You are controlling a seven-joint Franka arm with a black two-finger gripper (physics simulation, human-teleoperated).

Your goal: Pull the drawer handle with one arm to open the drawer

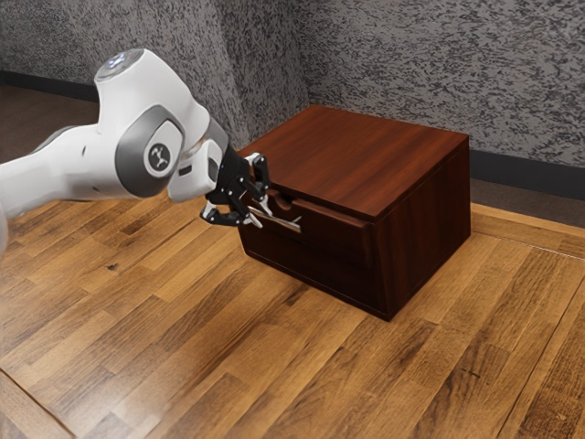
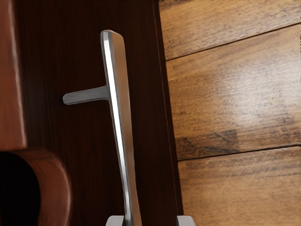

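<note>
A dark red-brown wooden cabinet point(image 1: 366, 151) stands on the floor, its drawer front point(image 1: 320, 245) facing the arm. A silver bar handle point(image 1: 277, 219) is fixed across the drawer front. My black gripper point(image 1: 257, 213) is at the end of the handle toward the exterior view's left, open, with its fingers astride the bar. In the wrist view the handle point(image 2: 117, 117) runs lengthwise from its short post down between my two fingertips point(image 2: 115, 220). The bar lies close to one tip and well apart from the other. A curved cutout point(image 2: 16, 188) shows at the drawer's top edge.
Wooden plank floor point(image 1: 274, 366) spreads around the cabinet, with open room in front of the drawer toward the arm. A speckled grey wall point(image 1: 439, 55) with a dark baseboard runs behind the cabinet.
</note>
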